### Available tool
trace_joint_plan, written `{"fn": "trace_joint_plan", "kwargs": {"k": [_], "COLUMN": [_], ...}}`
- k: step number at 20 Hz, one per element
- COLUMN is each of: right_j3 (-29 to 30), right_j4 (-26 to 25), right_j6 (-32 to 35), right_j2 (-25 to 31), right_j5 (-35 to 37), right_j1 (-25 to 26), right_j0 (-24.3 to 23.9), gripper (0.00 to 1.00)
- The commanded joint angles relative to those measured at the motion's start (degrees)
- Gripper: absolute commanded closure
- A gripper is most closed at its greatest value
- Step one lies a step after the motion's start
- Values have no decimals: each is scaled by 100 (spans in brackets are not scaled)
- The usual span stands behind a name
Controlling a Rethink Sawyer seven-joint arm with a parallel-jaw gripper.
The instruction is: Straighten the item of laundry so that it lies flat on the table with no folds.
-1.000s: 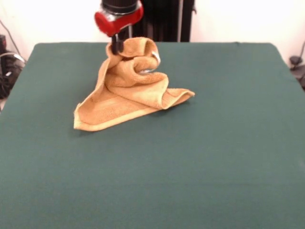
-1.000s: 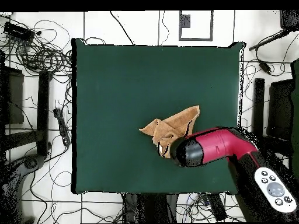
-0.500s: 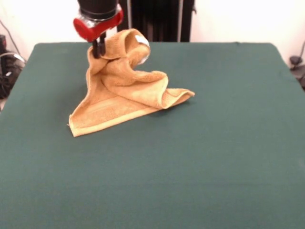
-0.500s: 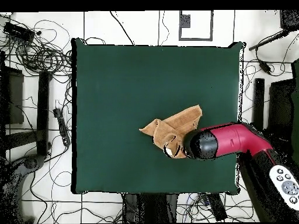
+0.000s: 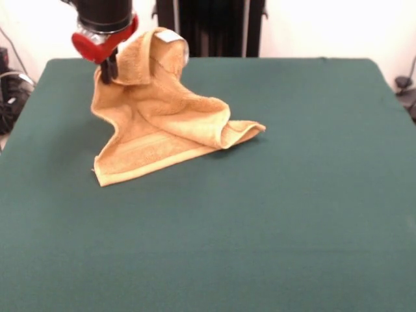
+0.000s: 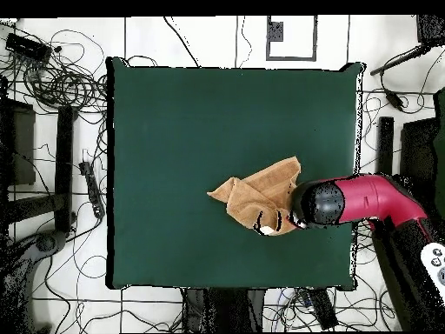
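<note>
Towel (image 5: pixel 162 123) work is partly done, by my reading. Gripper (image 5: pixel 106 70) has its jaws clamped on one edge of the golden-orange cloth and holds that part raised off the worktop (image 5: pixel 273 221), with a small white tag (image 5: pixel 170 37) showing at the top of the lifted fold. Below the gripper the cloth hangs down to a flat banded corner resting on the green felt, while the side of the towel farthest from the gripper is bunched into a doubled, rolled ridge that also lies on the worktop. In the overhead view the towel (image 6: pixel 252 196) sits toward the robot's half of the worktop, its raised part tucked under the red arm (image 6: pixel 365 200). Left to do: draw the cloth taut, open that ridge, and lay the held edge down flat.
</note>
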Motion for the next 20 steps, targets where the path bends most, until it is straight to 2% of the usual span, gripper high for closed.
{"fn": "trace_joint_plan", "kwargs": {"k": [1, 5, 12, 20], "right_j3": [-613, -642, -180, 211], "right_j4": [-5, -11, 84, 122], "right_j6": [-2371, -2600, -2576, -2534], "right_j2": [561, 528, 551, 666], "right_j5": [664, 604, 333, 104], "right_j1": [425, 285, -375, -784], "right_j0": [44, -86, -494, -756], "gripper": [100, 100, 100, 100]}}
